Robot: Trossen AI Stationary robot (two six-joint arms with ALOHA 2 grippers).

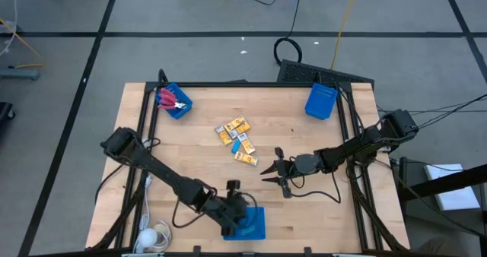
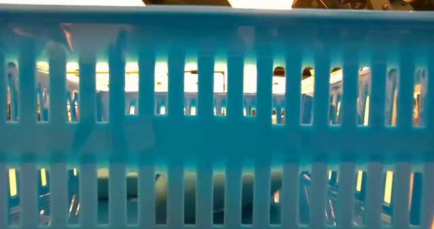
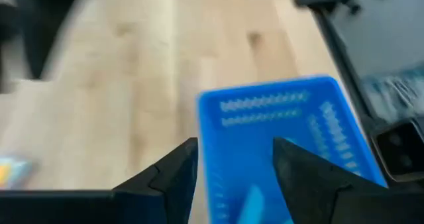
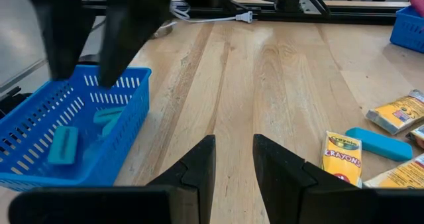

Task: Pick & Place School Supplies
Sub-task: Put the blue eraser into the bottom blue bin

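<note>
I work in a lab — bare wooden bench (image 1: 198, 166) in a black frame (image 1: 251, 84), taped grey floor (image 1: 190, 52), cables (image 1: 342, 21) trailing behind.

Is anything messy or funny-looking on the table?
Nothing looks broken or spilled. The crayon packs and a light-blue eraser lie jumbled mid-table, pointing every way. The far-right blue bin sits slightly crooked. The left claw hangs open over the near bin, which holds three erasers.
</note>
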